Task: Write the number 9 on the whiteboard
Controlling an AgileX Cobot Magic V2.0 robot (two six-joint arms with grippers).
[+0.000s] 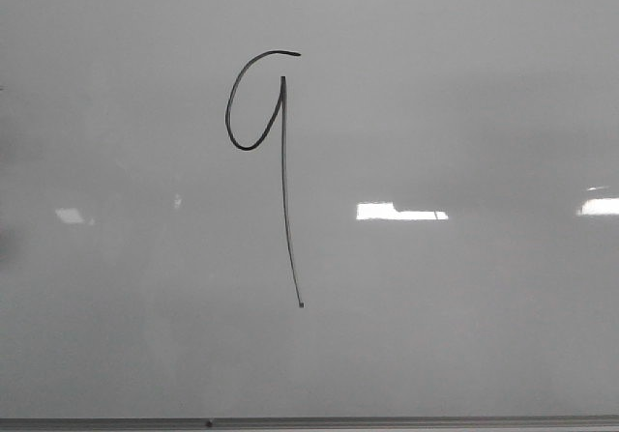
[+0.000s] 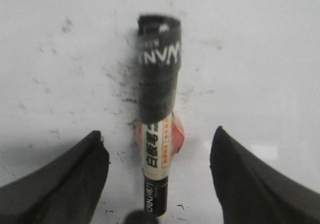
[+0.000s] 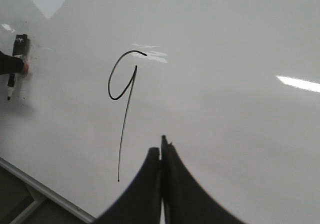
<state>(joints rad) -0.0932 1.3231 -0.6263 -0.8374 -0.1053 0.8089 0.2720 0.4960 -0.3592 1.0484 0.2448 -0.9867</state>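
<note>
The number 9 is drawn in thin black line on the whiteboard, a small loop with a long slanted tail. It also shows in the right wrist view. My right gripper is shut and empty, held back from the drawing. My left gripper is open, its fingers standing either side of a black-and-white marker that lies on the board without touching them. The marker also shows small at the far left of the right wrist view. Neither gripper is in the front view.
The board's grey metal edge strip runs along the near side, also seen in the right wrist view. Black ink specks dot the board around the marker. Bright light reflections lie on the glossy surface.
</note>
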